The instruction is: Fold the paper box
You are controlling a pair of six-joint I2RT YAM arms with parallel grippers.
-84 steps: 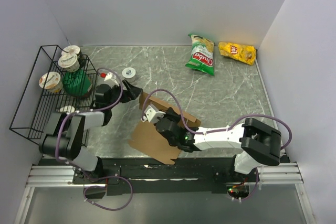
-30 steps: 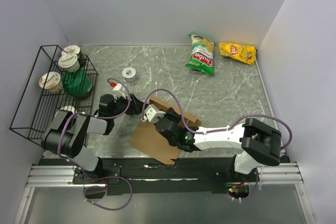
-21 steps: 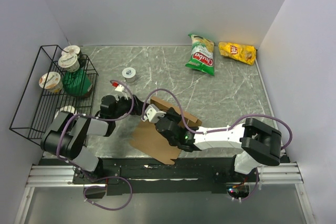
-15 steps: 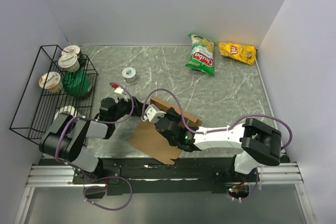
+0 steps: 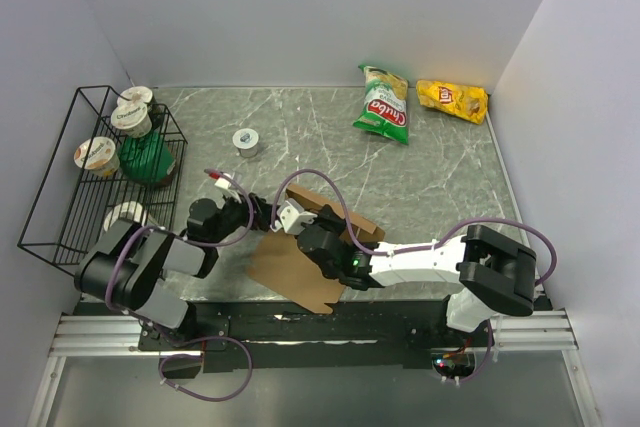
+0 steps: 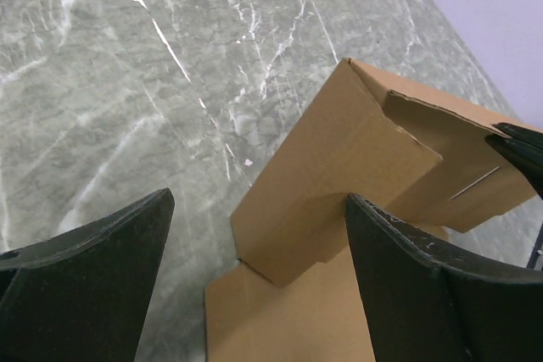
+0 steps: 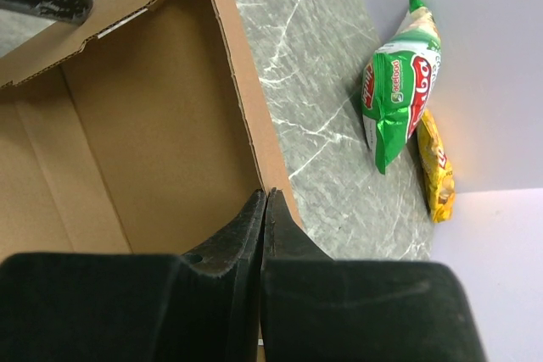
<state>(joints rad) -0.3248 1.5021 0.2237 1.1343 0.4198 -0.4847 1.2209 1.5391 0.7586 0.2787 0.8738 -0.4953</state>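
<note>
Right gripper (image 7: 263, 199): my fingers pinched tight on a wall of the plain brown cardboard paper box (image 5: 296, 272). Left gripper (image 6: 259, 203): fingers spread wide, in front of its upright panel.

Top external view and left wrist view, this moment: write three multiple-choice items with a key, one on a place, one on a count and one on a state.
1. Where on the table does the green snack bag lie?
A. near left corner
B. far side, beside the yellow snack bag
C. near right corner

2. How many snack bags are in view?
A. four
B. one
C. two

3. The left gripper is:
A. open, facing a raised flap of the paper box
B. shut on a snack bag
C. shut on the flap

Key:
1 B: the top view shows both bags near the far edge.
2 C: only the green and the yellow one show.
3 A: the left wrist view shows its fingers wide apart.
</note>
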